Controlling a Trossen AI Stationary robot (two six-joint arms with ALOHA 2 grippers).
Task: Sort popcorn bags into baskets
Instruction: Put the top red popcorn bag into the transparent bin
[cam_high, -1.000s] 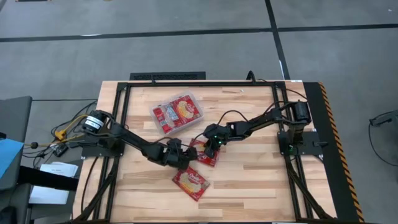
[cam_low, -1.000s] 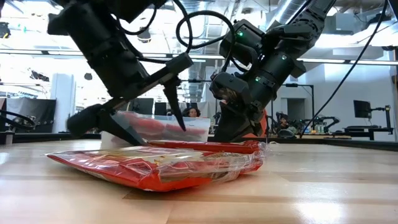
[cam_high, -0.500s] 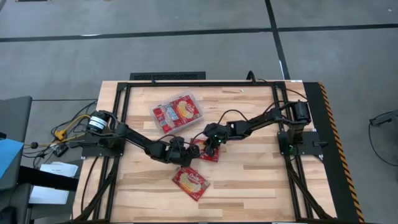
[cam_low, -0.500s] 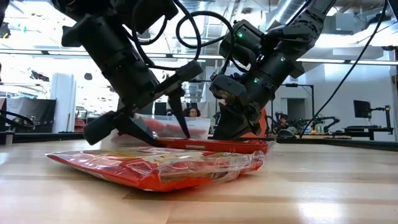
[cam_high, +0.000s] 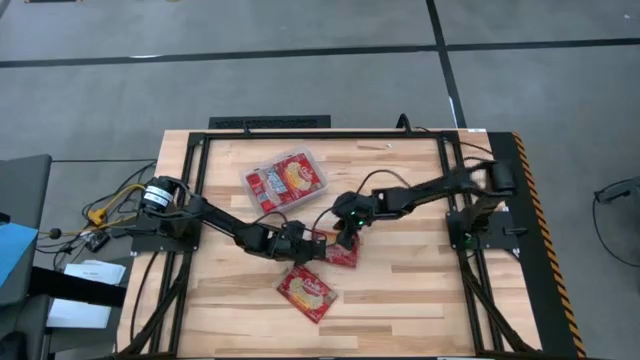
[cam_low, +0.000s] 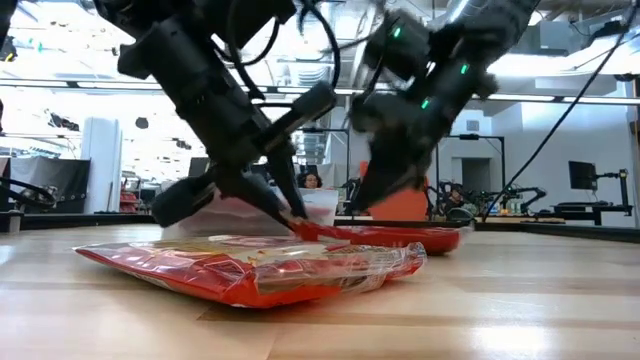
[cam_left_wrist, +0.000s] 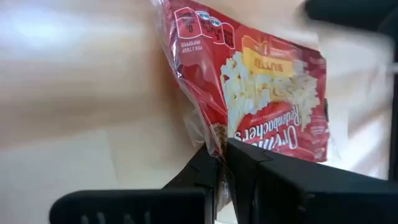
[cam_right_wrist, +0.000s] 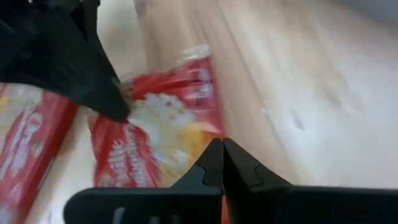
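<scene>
From above, the left gripper (cam_high: 305, 243) is pinching the edge of a flat red plastic popcorn bag (cam_high: 338, 250) mid-table, below the clear plastic tray (cam_high: 286, 181). Its wrist view is showing limp, slippery film, best gripped at the seam. The right gripper (cam_right_wrist: 222, 163) is sitting closed, empty.

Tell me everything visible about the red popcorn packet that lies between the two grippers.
The red popcorn packet is flat, glossy plastic film printed with yellowish popcorn, picture side up. It lies on the wooden table, near its middle, below the transparent tray. The left gripper is shut on its crinkled clear edge. The right gripper, shut, is at its opposite side; whether it touches it is unclear.
</scene>
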